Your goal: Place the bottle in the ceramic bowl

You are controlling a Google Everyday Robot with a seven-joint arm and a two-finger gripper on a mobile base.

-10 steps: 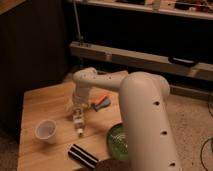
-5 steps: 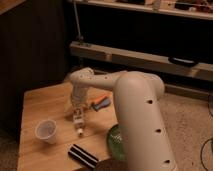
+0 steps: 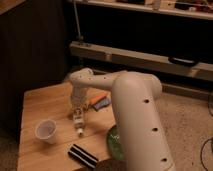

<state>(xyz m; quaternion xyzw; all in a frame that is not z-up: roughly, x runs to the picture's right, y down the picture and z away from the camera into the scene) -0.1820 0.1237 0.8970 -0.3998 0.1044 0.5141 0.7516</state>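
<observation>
The bottle (image 3: 78, 121) is small and clear, with its white cap pointing toward the table's front. It is on the wooden table (image 3: 42, 102), right below my gripper (image 3: 78, 110), which is down at its upper end. The green ceramic bowl (image 3: 113, 143) is at the front right. Only its left part shows, as my white arm (image 3: 135, 115) hides the rest. The bowl is about one bottle length to the right of the bottle.
A white translucent cup (image 3: 46, 131) stands to the left of the bottle. A black striped object (image 3: 83, 155) lies near the front edge. An orange and blue item (image 3: 100, 101) lies to the right of the gripper. Dark shelving stands beyond the table.
My large arm link has swung left and now covers more of the bowl. The gripper and the bottle are in nearly the same place.
</observation>
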